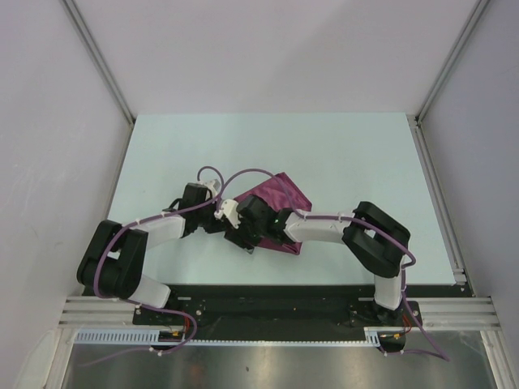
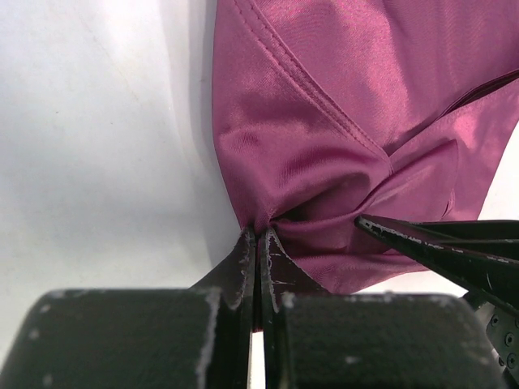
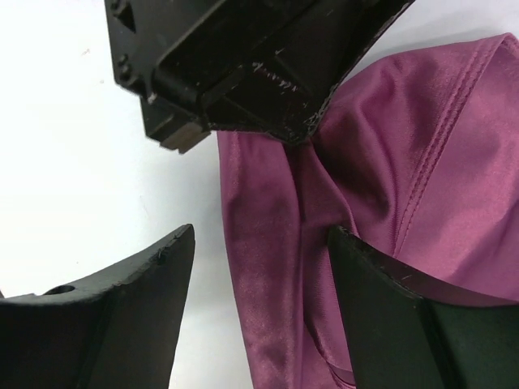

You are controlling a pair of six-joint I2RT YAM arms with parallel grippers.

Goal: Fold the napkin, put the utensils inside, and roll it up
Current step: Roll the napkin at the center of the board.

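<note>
The plum napkin (image 1: pixel 280 193) lies bunched in the middle of the table, mostly under both arms. My left gripper (image 2: pixel 259 235) is shut on a pinched fold of the napkin (image 2: pixel 324 121), which puckers at the fingertips. My right gripper (image 3: pixel 259 243) is open, its jaws straddling a rolled edge of the napkin (image 3: pixel 284 267) just beside the left gripper's body (image 3: pixel 243 65). In the top view the two grippers meet over the cloth, left (image 1: pixel 229 212) and right (image 1: pixel 250 235). The orange utensil is not in view.
The pale table (image 1: pixel 340 154) is ringed by grey walls with metal rails at the sides (image 1: pixel 438 203). The arm bases sit on a black bar at the near edge (image 1: pixel 268 304).
</note>
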